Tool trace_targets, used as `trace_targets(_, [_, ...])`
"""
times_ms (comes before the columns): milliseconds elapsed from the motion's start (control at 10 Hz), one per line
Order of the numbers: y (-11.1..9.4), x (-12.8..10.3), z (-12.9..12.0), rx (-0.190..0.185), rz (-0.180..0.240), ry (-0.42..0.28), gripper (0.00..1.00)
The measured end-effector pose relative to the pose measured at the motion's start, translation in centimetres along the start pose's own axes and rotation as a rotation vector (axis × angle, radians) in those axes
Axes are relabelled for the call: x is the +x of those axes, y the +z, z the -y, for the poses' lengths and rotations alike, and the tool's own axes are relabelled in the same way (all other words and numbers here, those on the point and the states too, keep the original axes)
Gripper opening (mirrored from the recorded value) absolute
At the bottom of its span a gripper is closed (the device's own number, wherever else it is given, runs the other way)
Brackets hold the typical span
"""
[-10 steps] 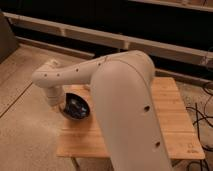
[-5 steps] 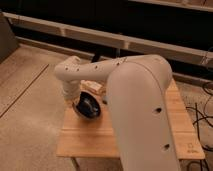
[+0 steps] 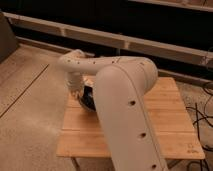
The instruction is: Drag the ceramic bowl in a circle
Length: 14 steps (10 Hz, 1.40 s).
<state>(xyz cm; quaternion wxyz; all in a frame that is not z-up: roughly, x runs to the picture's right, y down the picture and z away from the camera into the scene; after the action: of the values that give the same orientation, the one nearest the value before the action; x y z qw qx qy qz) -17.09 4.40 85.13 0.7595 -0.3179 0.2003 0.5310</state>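
Small glossy dark ceramic bowl (image 3: 88,96) near left edge of pale slatted wooden worktop (image 3: 165,115). End effector (image 3: 77,93) down at bowl, hidden behind white arm (image 3: 120,100); grip impossible to judge. Risk: dragging bowl off edge.

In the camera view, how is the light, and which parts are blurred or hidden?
Camera view: warm, dim light; the wall behind is almost black. The wooden table is evenly lit, with no strong glare. The whole picture is soft. The big white arm hides most of the ceramic bowl. The hand sits at the bowl, near the table's far left corner.
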Motion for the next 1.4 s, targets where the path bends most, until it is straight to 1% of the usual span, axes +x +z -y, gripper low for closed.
trace_targets(200, [0.0, -2.0, -2.0, 0.036, -0.01, -0.054, 0.0])
trace_targets(300, [0.0, -2.6, -3.3, 0.045, -0.009, -0.082, 0.0])
trace_targets(400, [0.0, -3.1, -5.4, 0.046, -0.009, -0.124, 0.0])
trace_targets(600, [0.3, -3.2, -8.5, 0.044, -0.009, -0.188, 0.0])
trace_targets(800, [1.1, -2.3, -11.2, 0.036, -0.018, -0.25, 0.0])
trace_targets(1000, [1.8, -1.1, -12.8, 0.02, -0.027, -0.284, 0.0])
trace_targets(1100, [2.2, 0.0, -14.1, 0.002, -0.032, -0.31, 0.0])
trace_targets(1200, [2.4, 0.9, -14.9, -0.006, -0.036, -0.332, 0.0])
trace_targets(1400, [2.8, 4.0, -16.4, -0.016, -0.044, -0.399, 0.0])
